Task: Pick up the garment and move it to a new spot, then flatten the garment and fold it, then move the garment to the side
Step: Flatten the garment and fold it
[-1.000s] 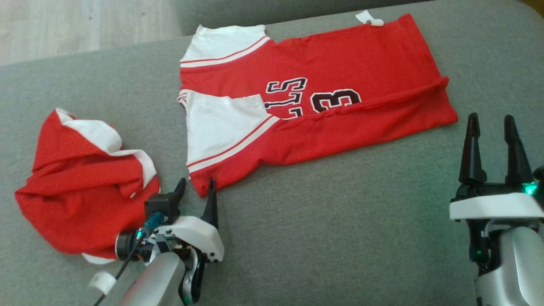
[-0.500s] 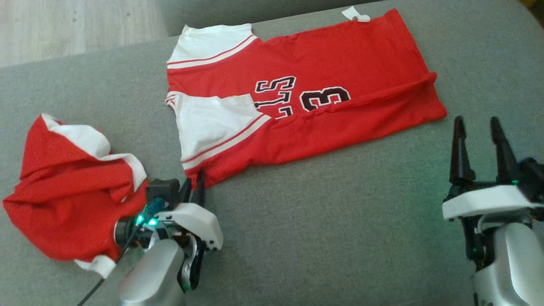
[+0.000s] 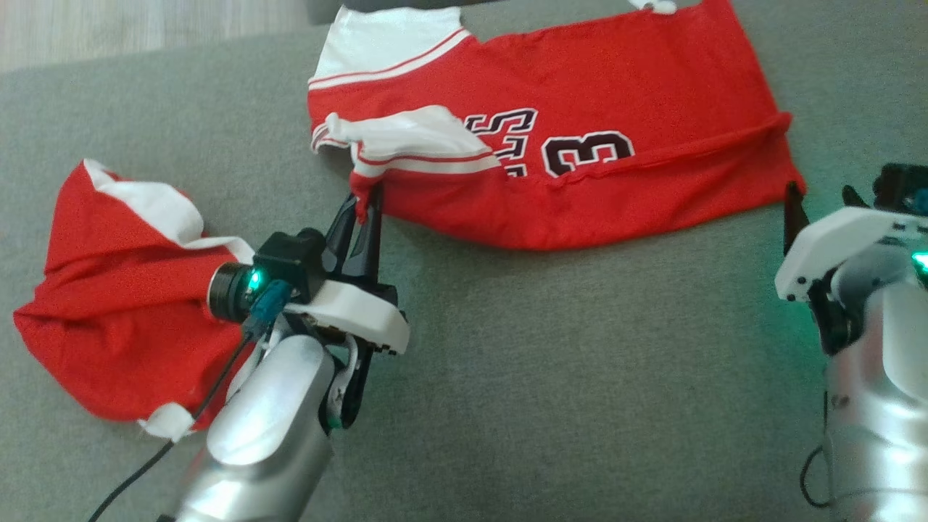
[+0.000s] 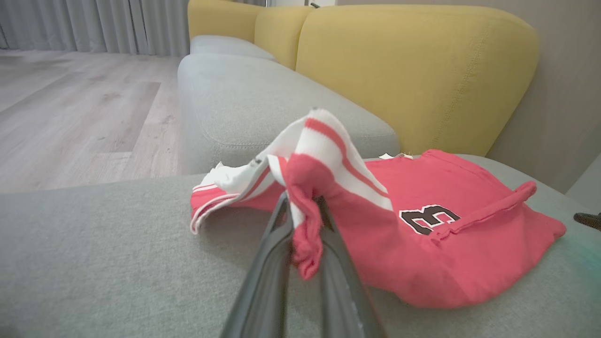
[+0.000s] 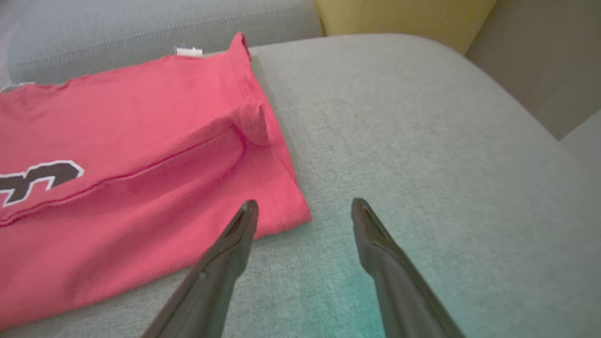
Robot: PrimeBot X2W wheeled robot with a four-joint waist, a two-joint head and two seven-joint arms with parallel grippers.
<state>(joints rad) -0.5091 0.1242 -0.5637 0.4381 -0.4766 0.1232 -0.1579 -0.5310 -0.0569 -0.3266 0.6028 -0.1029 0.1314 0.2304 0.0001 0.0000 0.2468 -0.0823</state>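
Observation:
The garment [image 3: 580,87] is a red jersey with white sleeves and black numbers, lying lengthwise on the grey cushion [image 3: 580,362]. My left gripper [image 3: 362,199] is shut on the red hem of its near sleeve and holds that corner lifted off the cushion. In the left wrist view the pinched cloth hangs between the fingers of the left gripper [image 4: 303,211], with the rest of the garment [image 4: 422,244] behind. My right gripper [image 3: 819,196] stands open at the garment's near right corner. In the right wrist view the right gripper [image 5: 305,206] has its left fingertip at the edge of the garment [image 5: 117,141].
A second red and white garment [image 3: 123,290] lies crumpled at the left, beside my left forearm. Yellow back cushions [image 4: 413,70] rise behind the seat. Wooden floor [image 4: 70,117] lies beyond the cushion's far edge.
My left gripper closed on the sleeve corner and raised it, folding the white sleeve back over the jersey. My right gripper moved down to the garment's right corner. The camera has shifted.

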